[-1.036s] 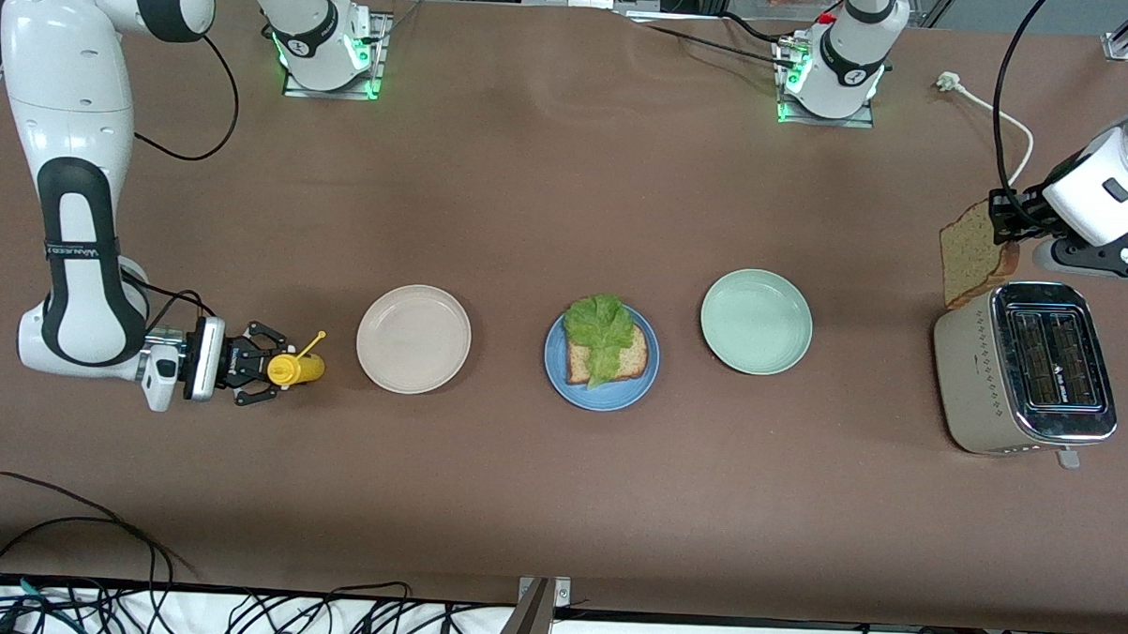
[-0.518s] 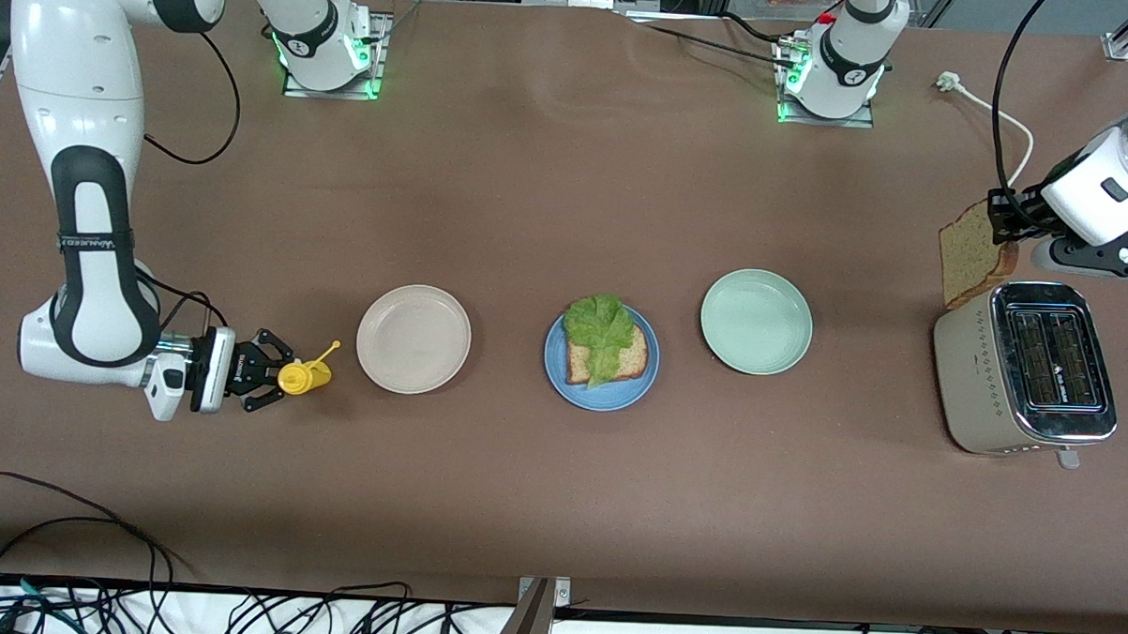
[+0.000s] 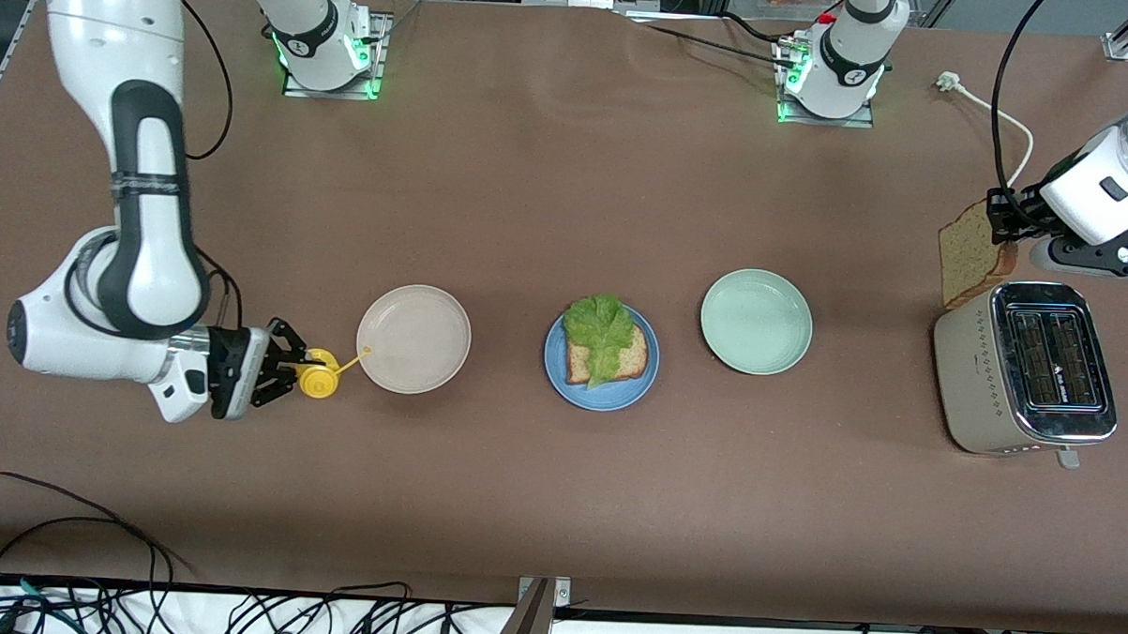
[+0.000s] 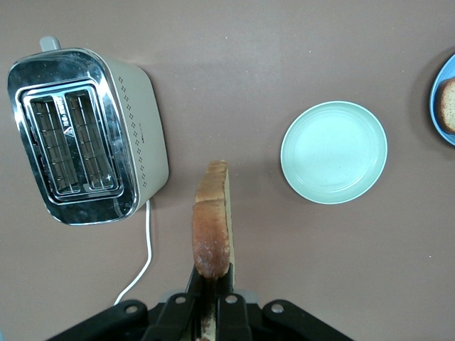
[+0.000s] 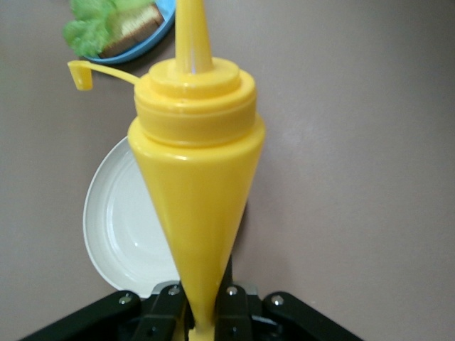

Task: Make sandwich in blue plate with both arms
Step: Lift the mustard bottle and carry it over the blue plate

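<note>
Brown table (image 3: 549, 194) spread wide, robot bases along the edge farthest from the front camera. Right arm (image 3: 146, 199) bent low over its own end of the table, right gripper (image 3: 292, 375) just beside the beige plate, fingers clamped narrow on a yellow squeeze bottle (image 3: 318, 382); in the right wrist view, bottle (image 5: 195, 177) gripped at its thin base, nozzle pointing away from the fingers, loose cap on its strap off to one side. Left arm (image 3: 1108, 191) raised at its own end, left gripper (image 3: 1007, 218) over the table just beside the toaster, fingers pinched tight on a slice of brown bread (image 3: 971, 254) hanging on edge; in the left wrist view, slice (image 4: 212, 220) seen crust-on between the fingers. Silver toaster (image 3: 1027, 366) at the left arm's end, both slots bare, white cord (image 3: 998, 112) trailing toward the bases. Three plates in a row across the middle: beige plate (image 3: 413, 349) toward the right arm's end, pale green plate (image 3: 755, 347) toward the left arm's end, blue plate (image 3: 618, 394) between them, all well apart. On the blue plate, one bread slice (image 3: 633, 357) lying flat with a ruffled lettuce leaf (image 3: 599, 326) on top, leaf overhanging the rim on the side away from the front camera.
</note>
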`<state>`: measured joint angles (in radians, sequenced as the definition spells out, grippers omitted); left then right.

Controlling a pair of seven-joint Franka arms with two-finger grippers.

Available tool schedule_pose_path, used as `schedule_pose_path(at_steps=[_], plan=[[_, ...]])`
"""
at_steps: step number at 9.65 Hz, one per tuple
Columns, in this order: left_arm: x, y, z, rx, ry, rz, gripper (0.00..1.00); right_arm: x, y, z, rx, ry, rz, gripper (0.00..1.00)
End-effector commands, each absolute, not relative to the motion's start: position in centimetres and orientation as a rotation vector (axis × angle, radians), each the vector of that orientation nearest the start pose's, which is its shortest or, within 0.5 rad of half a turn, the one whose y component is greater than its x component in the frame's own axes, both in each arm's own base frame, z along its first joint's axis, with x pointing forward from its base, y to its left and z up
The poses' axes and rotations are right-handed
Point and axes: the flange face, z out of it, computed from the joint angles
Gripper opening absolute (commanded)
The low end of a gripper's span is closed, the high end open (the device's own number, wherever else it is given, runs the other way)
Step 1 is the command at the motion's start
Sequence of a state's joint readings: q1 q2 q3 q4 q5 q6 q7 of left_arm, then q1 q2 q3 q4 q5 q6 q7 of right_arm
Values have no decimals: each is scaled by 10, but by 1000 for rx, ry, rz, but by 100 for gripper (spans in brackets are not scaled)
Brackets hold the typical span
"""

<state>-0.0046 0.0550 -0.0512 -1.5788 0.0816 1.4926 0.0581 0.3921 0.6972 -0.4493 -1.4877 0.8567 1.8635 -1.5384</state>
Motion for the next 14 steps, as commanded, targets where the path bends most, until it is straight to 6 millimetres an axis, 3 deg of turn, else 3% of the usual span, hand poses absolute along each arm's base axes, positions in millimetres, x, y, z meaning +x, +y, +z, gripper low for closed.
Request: schedule_pose_path(at_steps=[1,4,6,8,11,14], plan=[[556,-20,590,-3015,207,194,0,673,145,329,-2407,-1479,-61,0],[556,-20,590,-3015,207,194,0,651,234,354,-2574,-1523,74,0],[556,-20,591,-3016,207,192,0,622,314,365,-2687,-1670,151,0],[556,-17,590,-3016,244,195,0,591,370,363,-2756,-1795,238,0],[558,-17,591,-3016,244,190,0,561,424,346,-2871,-1931,324,0],[558,-17,590,-3016,247,195,0,542,456,307,-3039,-2003,388,0]])
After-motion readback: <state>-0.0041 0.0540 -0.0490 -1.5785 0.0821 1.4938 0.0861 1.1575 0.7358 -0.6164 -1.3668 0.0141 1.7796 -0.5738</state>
